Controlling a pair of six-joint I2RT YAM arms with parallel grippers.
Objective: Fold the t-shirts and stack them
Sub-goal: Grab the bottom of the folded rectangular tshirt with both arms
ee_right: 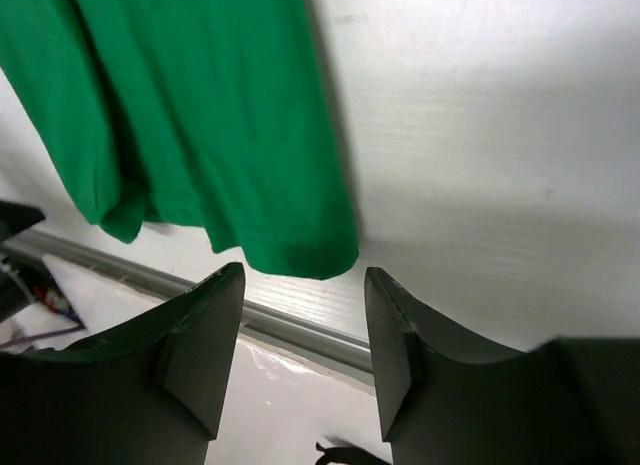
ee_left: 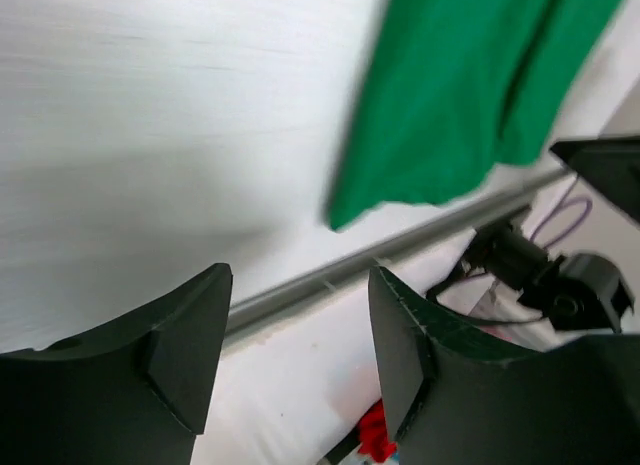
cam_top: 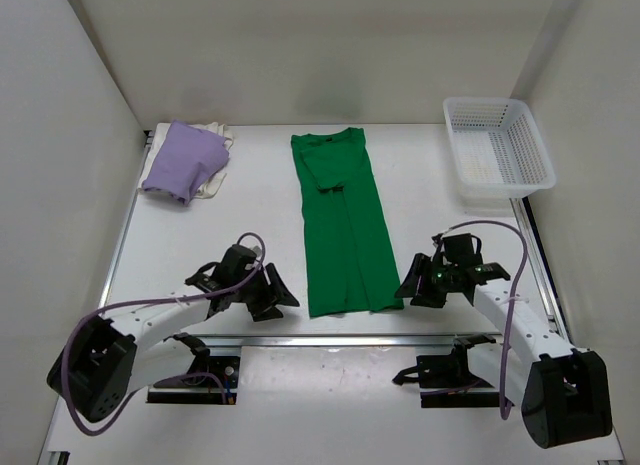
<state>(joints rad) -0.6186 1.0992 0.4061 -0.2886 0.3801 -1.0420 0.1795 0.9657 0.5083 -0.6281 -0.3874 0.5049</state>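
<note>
While the lavender t-shirt (cam_top: 183, 160) is sitting folded on the cream-white t-shirt (cam_top: 213, 183) at far left, your left gripper (cam_top: 284, 297) is hovering released and empty beside the green t-shirt (cam_top: 345, 225). That shirt is lying mid-table, long axis running near-to-far, collar pointing away. Your right gripper (cam_top: 408, 288) is gaping empty too. Judged next: pinching both hem corners, folding collarward.
</note>
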